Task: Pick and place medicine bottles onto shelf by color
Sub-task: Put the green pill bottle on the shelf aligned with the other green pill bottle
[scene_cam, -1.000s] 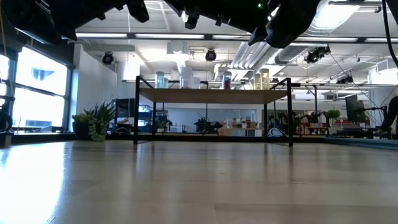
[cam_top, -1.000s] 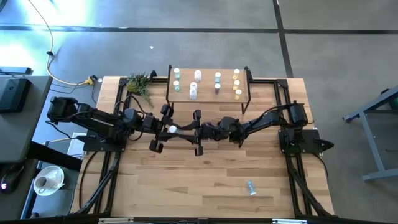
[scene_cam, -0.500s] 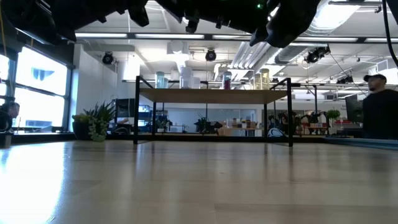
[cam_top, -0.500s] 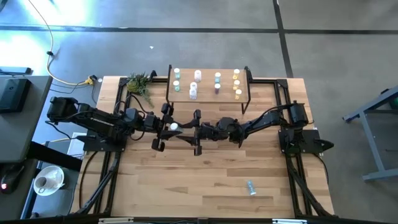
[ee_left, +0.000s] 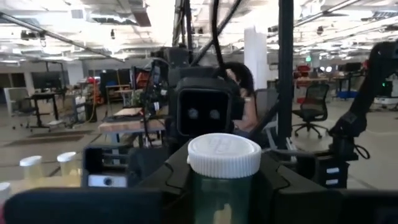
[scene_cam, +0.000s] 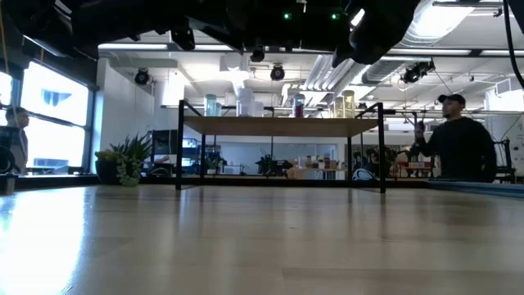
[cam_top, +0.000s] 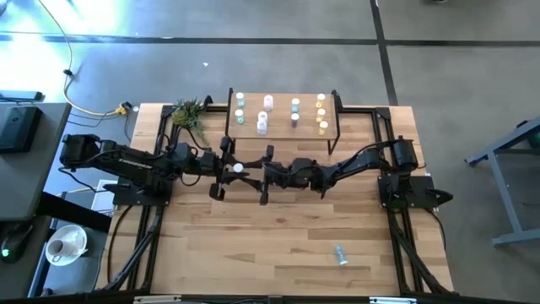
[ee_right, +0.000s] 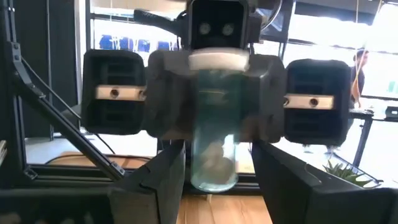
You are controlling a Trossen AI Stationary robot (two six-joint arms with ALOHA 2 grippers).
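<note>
Midair, a teal bottle [ee_right: 213,121] is seen pinched between the left gripper [cam_top: 234,168] jaws. The right gripper [cam_top: 268,175] jaws stand spread either side of it. A loose pinch could drop it.

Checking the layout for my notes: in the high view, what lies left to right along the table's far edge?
Small plant → teal-green bottles → white bottles → a light blue bottle and a dark purple one → yellow bottles, all bottles on the shelf.

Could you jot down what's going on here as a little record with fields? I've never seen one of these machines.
Held item: teal-green bottle with white cap, in mid-air
Holder: left gripper, shut on the bottle
Other arm: right gripper, open, fingers on either side of the bottle, facing the left one
Shelf: about ten bottles standing in columns
Stray bottle: lying on the table, near edge
Background: person beyond the table
</note>
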